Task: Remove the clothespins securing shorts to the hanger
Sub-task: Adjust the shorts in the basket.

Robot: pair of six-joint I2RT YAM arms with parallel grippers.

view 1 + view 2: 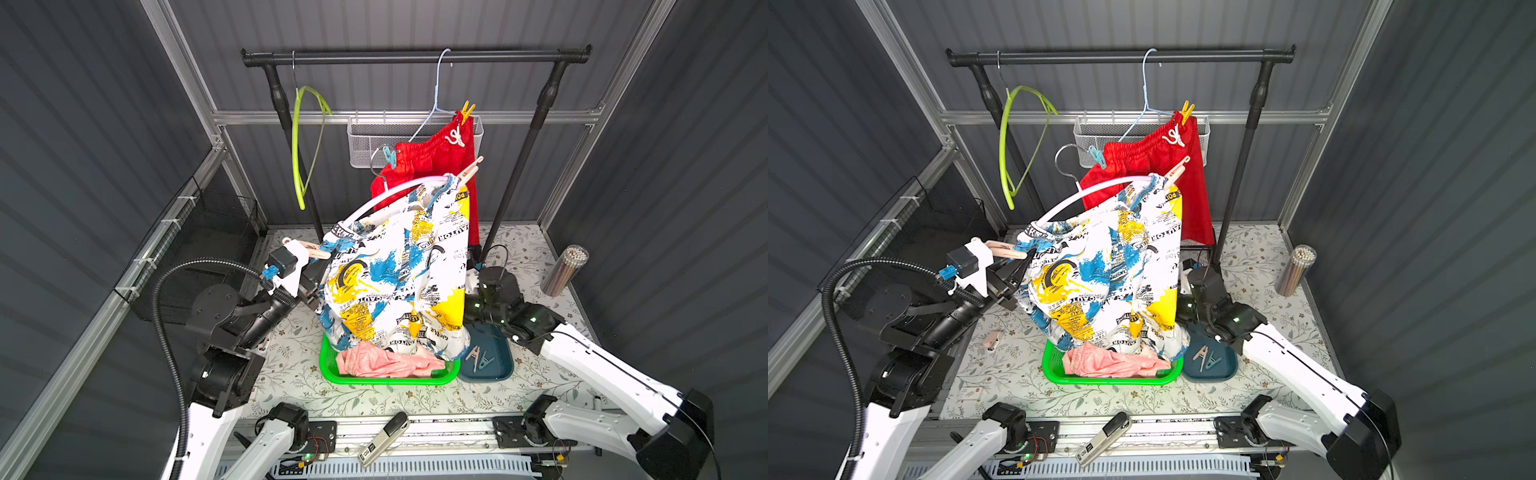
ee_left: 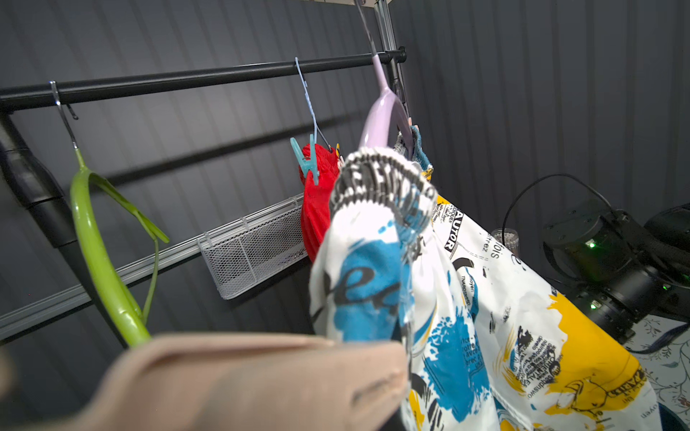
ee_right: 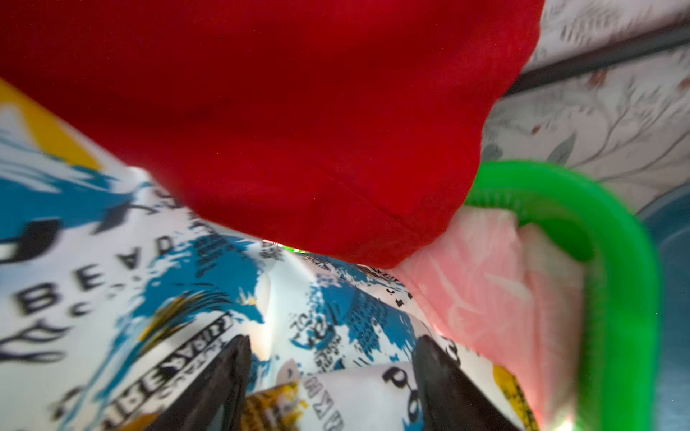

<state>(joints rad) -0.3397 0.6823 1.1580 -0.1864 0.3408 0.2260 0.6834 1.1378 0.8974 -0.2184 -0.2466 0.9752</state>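
While the left gripper (image 1: 1016,269) clamps a beige-pink clothespin (image 1: 1005,250) beside the ruched, blue-and-yellow newsprint shorts (image 1: 1100,270), the right gripper (image 3: 332,341) gapes.

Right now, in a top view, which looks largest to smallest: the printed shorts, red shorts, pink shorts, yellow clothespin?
1. printed shorts
2. red shorts, partly hidden behind them
3. pink shorts, bunched in the green basket
4. yellow clothespin
The printed pair hangs nearer the camera, which enlarges it.

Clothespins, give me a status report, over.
Left gripper shut on beige clothespin beside printed shorts. Right gripper open behind them. Second beige clothespin clips them to hanger.
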